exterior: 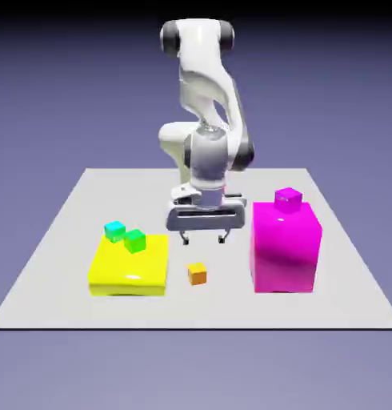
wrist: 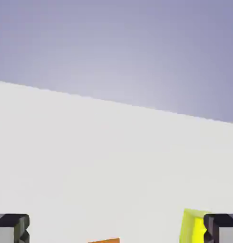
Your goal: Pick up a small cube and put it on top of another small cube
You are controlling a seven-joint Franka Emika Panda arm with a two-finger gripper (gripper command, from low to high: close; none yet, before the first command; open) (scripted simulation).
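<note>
The small orange cube (exterior: 198, 274) lies on the white table between the two big blocks. My gripper (exterior: 203, 238) hangs open just above and behind it, fingers pointing down and wide apart. In the hand view only the cube's top edge (wrist: 104, 240) shows at the bottom, between the two grey fingertips (wrist: 12, 228), and nothing is held. The tiny magenta-purple cube (exterior: 288, 198) sits on top of the large magenta block (exterior: 286, 247) at the exterior view's right.
A flat yellow block (exterior: 129, 265) at the exterior view's left carries a tiny cyan cube (exterior: 114, 231) and a tiny green cube (exterior: 135, 240). A sliver of the yellow block (wrist: 193, 230) shows by the right fingertip in the hand view.
</note>
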